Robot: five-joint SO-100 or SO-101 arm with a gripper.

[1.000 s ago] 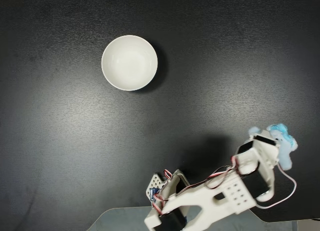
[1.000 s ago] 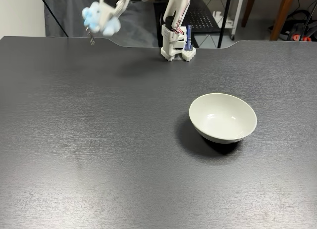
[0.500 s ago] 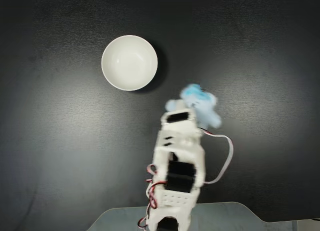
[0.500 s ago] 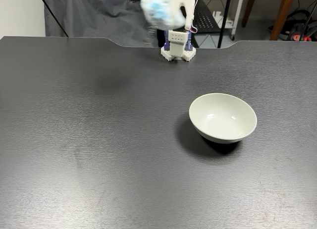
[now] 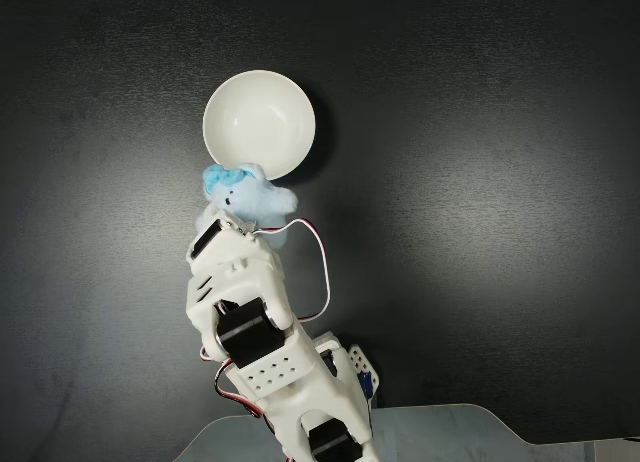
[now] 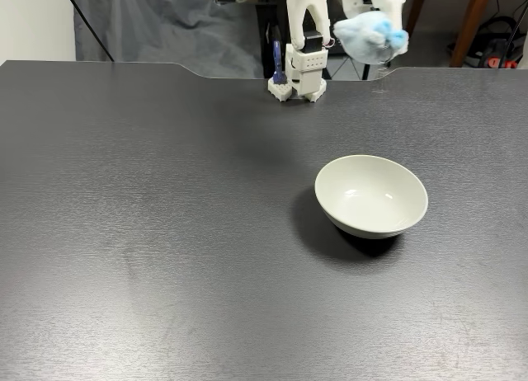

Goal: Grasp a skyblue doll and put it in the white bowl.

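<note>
Swinging skyblue doll (image 6: 370,37) nearer white bowl (image 6: 371,196)

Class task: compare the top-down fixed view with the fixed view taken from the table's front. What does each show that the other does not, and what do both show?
The top-down view alone shows the whole arm from above, its looping cable, and the doll overlapping the bowl's near rim in the picture.

The front view alone shows the doll held high above the table, the arm's base, chair and table legs behind, and the bowl's shadow.

Both show the white bowl, empty, on the dark table, with the gripper carrying the doll.
</note>
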